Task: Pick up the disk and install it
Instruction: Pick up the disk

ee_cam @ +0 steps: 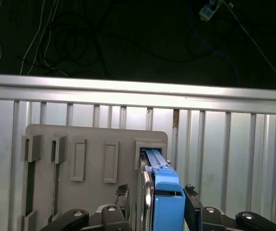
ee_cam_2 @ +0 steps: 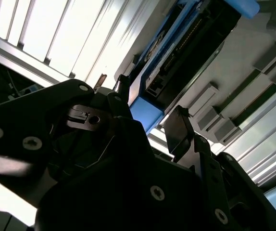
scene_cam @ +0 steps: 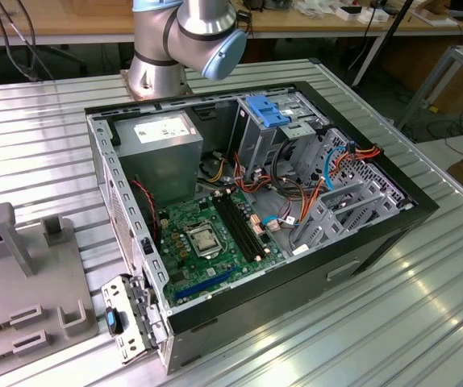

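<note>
- Grey holder plate (scene_cam: pixel 22 274): laid at worktop (scene_cam: pixel 425 306) edge, exterior view's left; several slots.
- Disk (ee_cam: pixel 163 192): stood on edge in end slot near plate corner, blue rail outward.
- Gripper (ee_cam: pixel 157 195): spread, one finger (ee_cam: pixel 122 190) each side of disk, gap seen.
- Metal bracket (scene_cam: pixel 131 314): placed just beside case corner.
- Open computer case (scene_cam: pixel 296 302): laid on its side mid-worktop; motherboard (scene_cam: pixel 207 242), power supply (scene_cam: pixel 163 149), drive cage (scene_cam: pixel 272 133) and cables (scene_cam: pixel 296 189) contained.
- Arm base (scene_cam: pixel 159 64): mounted behind case.

Dark fingers (ee_cam_2: pixel 179 131) spread apart
</note>
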`<state>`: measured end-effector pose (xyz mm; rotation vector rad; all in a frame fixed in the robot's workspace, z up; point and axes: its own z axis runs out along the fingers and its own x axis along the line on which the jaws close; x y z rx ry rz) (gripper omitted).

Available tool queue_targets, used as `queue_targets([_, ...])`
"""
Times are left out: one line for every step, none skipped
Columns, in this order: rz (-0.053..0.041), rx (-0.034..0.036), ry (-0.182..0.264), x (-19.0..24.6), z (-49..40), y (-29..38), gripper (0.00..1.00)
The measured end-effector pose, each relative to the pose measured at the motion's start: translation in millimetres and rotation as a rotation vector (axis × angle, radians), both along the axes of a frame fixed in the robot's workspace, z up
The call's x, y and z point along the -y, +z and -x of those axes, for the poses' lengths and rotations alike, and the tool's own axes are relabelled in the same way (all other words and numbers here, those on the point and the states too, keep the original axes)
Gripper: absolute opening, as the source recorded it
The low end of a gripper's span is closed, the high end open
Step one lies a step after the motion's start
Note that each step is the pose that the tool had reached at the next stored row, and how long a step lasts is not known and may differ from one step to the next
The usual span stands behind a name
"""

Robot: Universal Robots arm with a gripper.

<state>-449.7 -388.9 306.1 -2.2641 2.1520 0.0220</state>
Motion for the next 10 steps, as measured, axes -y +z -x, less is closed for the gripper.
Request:
queue_targets([0.0001, -0.0002, 0.0, -1.6, 0.0, 0.1, 0.56])
queue_targets([0.0, -0.0002, 0.0, -2.2, 0.0, 0.1, 0.56])
queue_targets([0.0, -0.0002, 0.0, -2.4, 0.0, 0.1, 0.56])
queue_targets([0.0, -0.0002, 0.0, -2.3, 0.0, 0.1, 0.56])
queue_targets([0.0, -0.0003, 0.0, -2.4, 0.0, 0.1, 0.56])
queue_targets([0.0001, -0.0003, 0.0, -2.4, 0.0, 0.1, 0.55])
queue_targets([0.0001, -0.0003, 0.0, -2.4, 0.0, 0.1, 0.55])
queue_targets([0.0004, -0.0003, 0.0, -2.4, 0.0, 0.1, 0.47])
queue_targets([0.0005, -0.0003, 0.0, -2.4, 0.0, 0.1, 0.47])
queue_targets([0.0005, -0.0003, 0.0, -2.4, 0.0, 0.1, 0.47])
